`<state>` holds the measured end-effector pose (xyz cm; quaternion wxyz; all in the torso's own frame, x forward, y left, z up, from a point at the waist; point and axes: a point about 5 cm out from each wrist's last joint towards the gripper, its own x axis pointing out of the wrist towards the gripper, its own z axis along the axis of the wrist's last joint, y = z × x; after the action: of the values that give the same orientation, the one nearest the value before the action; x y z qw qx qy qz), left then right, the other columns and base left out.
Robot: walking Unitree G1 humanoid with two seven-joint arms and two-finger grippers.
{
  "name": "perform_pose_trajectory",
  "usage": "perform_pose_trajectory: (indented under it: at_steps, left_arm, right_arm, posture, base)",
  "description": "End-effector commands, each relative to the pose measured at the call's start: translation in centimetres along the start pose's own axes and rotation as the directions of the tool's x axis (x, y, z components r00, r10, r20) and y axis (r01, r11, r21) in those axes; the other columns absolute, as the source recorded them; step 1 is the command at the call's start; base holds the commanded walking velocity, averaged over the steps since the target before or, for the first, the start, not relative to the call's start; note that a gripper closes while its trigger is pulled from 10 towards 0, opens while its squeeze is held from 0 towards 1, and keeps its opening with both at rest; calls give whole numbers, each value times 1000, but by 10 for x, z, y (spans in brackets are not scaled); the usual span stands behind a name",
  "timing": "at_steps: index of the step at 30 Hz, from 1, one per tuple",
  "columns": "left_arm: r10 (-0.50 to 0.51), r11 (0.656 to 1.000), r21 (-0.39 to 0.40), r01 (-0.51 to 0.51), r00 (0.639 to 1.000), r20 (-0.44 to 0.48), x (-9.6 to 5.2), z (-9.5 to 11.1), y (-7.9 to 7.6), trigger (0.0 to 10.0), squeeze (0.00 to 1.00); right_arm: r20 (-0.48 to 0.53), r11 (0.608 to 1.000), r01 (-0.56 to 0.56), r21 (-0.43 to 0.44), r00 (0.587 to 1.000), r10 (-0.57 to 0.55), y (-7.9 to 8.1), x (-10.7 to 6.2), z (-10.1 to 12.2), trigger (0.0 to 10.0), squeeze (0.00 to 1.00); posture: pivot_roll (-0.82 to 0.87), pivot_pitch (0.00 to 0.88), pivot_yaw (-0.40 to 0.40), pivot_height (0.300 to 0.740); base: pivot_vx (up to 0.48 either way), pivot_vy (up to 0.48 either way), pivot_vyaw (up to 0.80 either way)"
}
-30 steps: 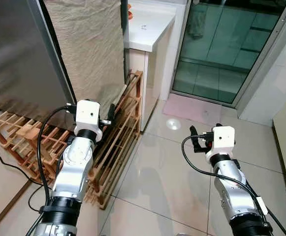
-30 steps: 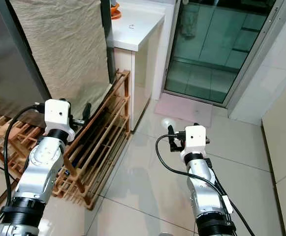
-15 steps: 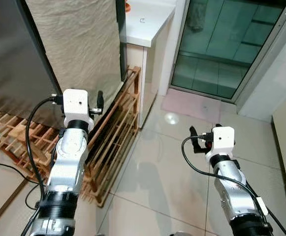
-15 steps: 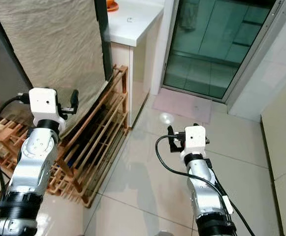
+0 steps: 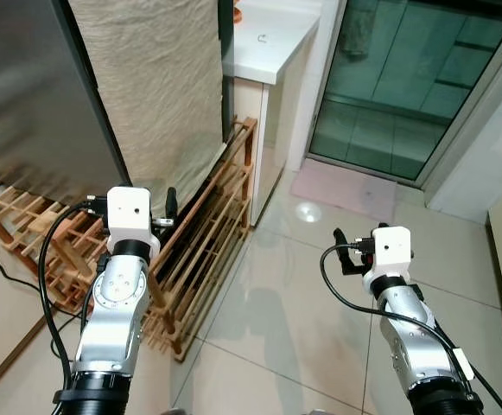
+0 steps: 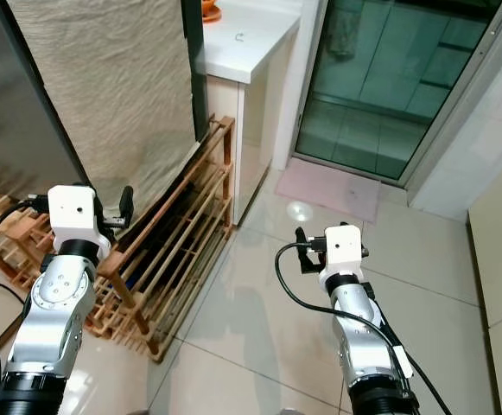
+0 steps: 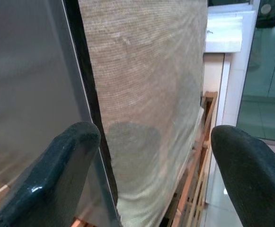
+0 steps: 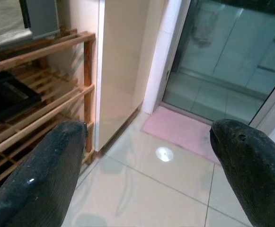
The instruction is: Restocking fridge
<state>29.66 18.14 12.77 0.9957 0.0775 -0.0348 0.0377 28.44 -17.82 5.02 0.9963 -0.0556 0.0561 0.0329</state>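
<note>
The fridge stands at the left, a tall stainless-steel front with its door shut. A beige cloth hangs beside it. My left gripper is held up in front of the cloth and the fridge's edge, apart from both. In the left wrist view its two black fingers are spread wide with nothing between them. My right gripper hovers over the tiled floor, open and empty, its fingers pointing toward the wooden rack and the glass door.
A low wooden rack leans along the floor under the cloth, with more slatted racks below the fridge. A white counter stands behind. A glass door and pink mat lie ahead right. A black cable trails on the floor.
The whole view has swung a little, so the camera moved. My left arm sits lower than half a second ago. Both grippers stay open and empty.
</note>
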Motion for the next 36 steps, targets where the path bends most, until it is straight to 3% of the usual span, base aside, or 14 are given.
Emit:
perform_pose_trajectory:
  at_steps: [1, 14, 25, 28, 36]
  left_arm:
    - [6, 1000, 0, -6, 1000, 13, 7, 5, 0, 10000, 0]
    - [75, 996, 44, -78, 994, 73, 32, 22, 4, 10000, 0]
    - [122, 991, 50, -127, 988, 97, 34, 28, 11, 10000, 0]
    - [117, 992, 47, -121, 990, 76, 31, 23, 10, 10000, 0]
    - [-5, 998, 55, 3, 999, 36, 38, 13, -11, 10000, 0]
  right_arm:
    - [12, 1000, -1, -14, 1000, 1, -1, 3, 4, 10000, 0]
    - [14, 1000, -7, -11, 1000, 7, -1, -3, 1, 10000, 0]
    - [1, 1000, -5, -18, 1000, 5, -5, -8, -2, 10000, 0]
    - [-9, 1000, -10, -20, 1000, 10, -5, -9, -4, 10000, 0]
    - [-12, 1000, -10, -28, 1000, 10, -8, -7, -3, 10000, 0]
  posture:
    - [-15, 0, -35, 731]
    - [-55, 0, -19, 731]
    - [-55, 1, -25, 731]
    - [-54, 7, -29, 731]
    - [-66, 24, -29, 731]
  base:
    - [0, 0, 0]
    - [0, 0, 0]
    - [0, 0, 0]
    - [0, 0, 0]
    - [0, 0, 0]
